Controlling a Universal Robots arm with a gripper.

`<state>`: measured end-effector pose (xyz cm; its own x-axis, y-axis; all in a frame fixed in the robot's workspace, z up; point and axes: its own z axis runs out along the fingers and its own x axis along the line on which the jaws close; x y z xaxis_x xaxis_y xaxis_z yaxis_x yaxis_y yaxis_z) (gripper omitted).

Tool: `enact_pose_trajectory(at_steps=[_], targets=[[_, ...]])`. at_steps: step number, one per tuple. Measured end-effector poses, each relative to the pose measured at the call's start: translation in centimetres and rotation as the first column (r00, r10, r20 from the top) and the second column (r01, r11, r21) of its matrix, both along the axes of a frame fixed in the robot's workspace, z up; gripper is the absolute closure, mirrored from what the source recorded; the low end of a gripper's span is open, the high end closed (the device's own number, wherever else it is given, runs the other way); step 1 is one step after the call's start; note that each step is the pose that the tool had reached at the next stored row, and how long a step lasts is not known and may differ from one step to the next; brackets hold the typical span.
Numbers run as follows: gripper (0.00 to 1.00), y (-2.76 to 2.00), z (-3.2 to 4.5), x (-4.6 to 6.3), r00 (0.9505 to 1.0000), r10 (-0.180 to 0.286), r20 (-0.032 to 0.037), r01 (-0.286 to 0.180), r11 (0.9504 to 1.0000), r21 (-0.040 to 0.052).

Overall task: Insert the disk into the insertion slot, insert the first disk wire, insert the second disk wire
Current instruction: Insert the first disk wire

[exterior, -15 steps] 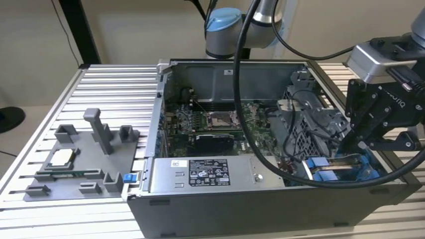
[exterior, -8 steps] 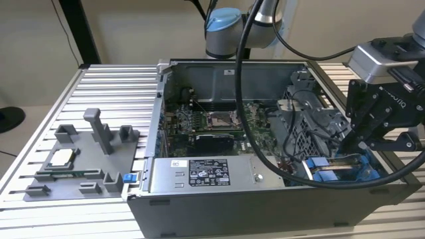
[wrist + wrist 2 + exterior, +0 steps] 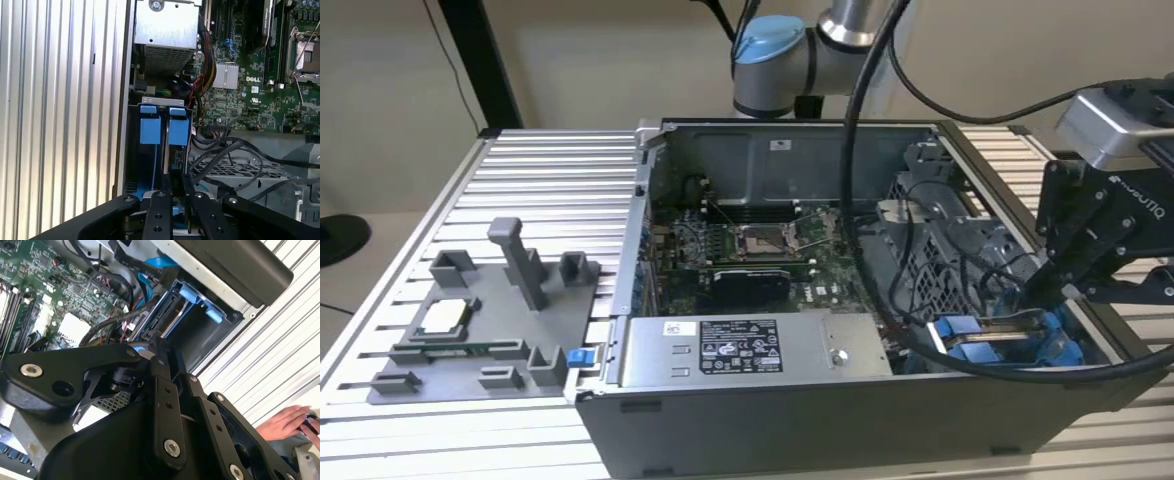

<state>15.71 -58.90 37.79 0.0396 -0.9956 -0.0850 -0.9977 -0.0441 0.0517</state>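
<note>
The insertion slot (image 3: 958,352) is a bay of the grey drive cage at the exterior view's right side of the open computer case, with blue rails (image 3: 150,131). The disk (image 3: 998,338) lies in it, its silver edge between blue frame tabs (image 3: 179,131). My gripper (image 3: 1051,292) hangs just above the cage's outer end. In both wrist views its black fingers (image 3: 159,210) stand close together, with a small blue piece, seemingly a disk wire's plug (image 3: 175,208), pinched at their tips (image 3: 159,351). Black wires (image 3: 225,150) run over the cage beside them.
A grey labelled power-supply box (image 3: 747,345) sits at the case's front, with the motherboard (image 3: 747,250) behind it. A thick black cable (image 3: 854,150) loops from the arm across the case. A grey fixture tray (image 3: 467,330) lies on the ribbed table. A person's hand (image 3: 282,422) is beyond the table's edge.
</note>
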Motion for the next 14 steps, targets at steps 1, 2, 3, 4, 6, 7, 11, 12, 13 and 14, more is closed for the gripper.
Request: enact_pose_trajectory(at_steps=[1, 2, 3, 4, 6, 7, 11, 12, 13, 14], targets=[[1.0, 0.0, -0.04, 0.3, 1.0, 0.0, -0.0016, 0.0, 1.0, 0.0026], [1.0, 0.0, -0.08, 0.6, 1.0, 0.0, -0.0034, 0.0, 1.0, 0.0054], [1.0, 0.0, -0.13, 0.8, 1.0, 0.0, -0.0048, 0.0, 1.0, 0.0089], [1.0, 0.0, -0.19, 1.1, 1.0, 0.0, -0.0061, 0.0, 0.9999, 0.0133], [1.0, 0.0, -0.31, 1.4, 1.0, 0.0, -0.0077, 0.0, 0.9997, 0.0224], [1.0, 0.0, -0.39, 1.5, 1.0, 0.0, -0.0081, 0.0, 0.9996, 0.0269], [1.0, 0.0, -0.8, 1.5, 1.0, 0.0, -0.0081, 0.0, 0.9994, 0.0358], [1.0, 0.0, -0.81, 1.5, 1.0, 0.0, -0.0083, 0.0, 0.9994, 0.0358], [1.0, 0.0, -0.81, 1.5, 1.0, 0.0, -0.0083, 0.0, 0.9994, 0.0358], [1.0, 0.0, -0.82, 1.5, 1.0, 0.0, -0.0084, 0.0, 0.9994, 0.0358]])
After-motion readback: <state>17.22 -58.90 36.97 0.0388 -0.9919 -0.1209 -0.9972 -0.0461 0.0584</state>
